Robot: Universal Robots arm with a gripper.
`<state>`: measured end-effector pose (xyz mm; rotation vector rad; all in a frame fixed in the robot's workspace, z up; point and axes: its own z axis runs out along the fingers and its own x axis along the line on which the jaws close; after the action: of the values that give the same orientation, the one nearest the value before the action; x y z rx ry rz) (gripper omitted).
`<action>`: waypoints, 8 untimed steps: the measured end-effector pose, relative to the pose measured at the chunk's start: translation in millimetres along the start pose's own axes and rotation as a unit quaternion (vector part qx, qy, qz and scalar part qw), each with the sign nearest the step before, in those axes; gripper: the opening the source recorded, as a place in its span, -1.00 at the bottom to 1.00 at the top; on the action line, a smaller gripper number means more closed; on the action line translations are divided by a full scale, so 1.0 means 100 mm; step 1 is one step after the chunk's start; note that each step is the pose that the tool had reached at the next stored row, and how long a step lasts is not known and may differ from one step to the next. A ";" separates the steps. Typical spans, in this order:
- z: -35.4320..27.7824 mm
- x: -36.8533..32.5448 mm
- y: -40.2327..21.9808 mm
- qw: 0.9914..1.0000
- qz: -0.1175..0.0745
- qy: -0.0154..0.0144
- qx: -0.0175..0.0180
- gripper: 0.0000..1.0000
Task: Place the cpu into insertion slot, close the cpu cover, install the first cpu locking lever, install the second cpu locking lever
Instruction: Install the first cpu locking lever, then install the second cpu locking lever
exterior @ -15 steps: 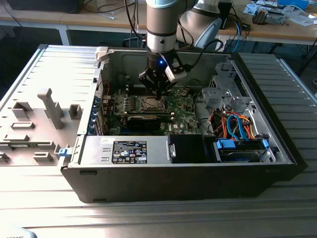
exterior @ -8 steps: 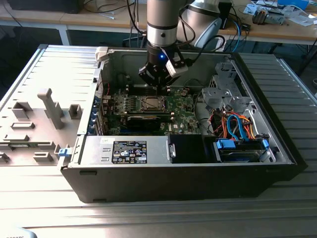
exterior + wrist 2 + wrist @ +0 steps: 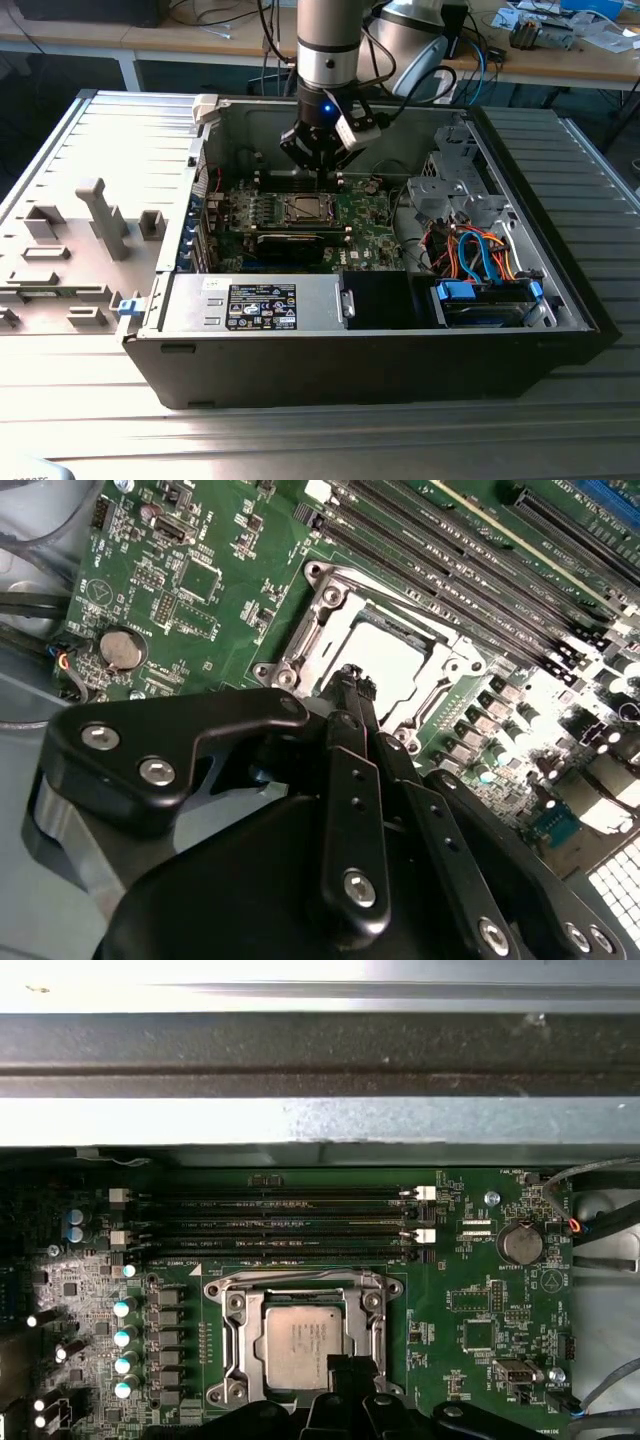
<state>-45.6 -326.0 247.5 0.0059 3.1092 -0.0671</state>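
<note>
Jaws drawn together and empty, hanging just over the chip's edge

The gripper (image 3: 350,685) has its jaws closed to a narrow tip, holding nothing, poised at the near edge of the cpu (image 3: 305,1345), which already lies flat in the insertion slot (image 3: 232,1350) on the green motherboard (image 3: 470,1305). The cpu cover (image 3: 330,605) looks to frame the chip, so I judge the locking levers to be the step in hand; catching one calls for fine, low placement beside the socket rim.

Arm upright, wrist down, claw (image 3: 350,685) fingers pressed together, empty.
</note>
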 end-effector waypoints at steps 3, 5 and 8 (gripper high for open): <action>-0.002 0.000 0.000 1.000 0.000 0.000 0.000 -0.79; -0.003 0.000 0.000 1.000 0.000 0.000 0.000 -0.79; -0.005 0.000 -0.011 1.000 0.000 0.000 0.000 -0.79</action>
<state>-45.6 -327.1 248.0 0.0056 3.1094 -0.0682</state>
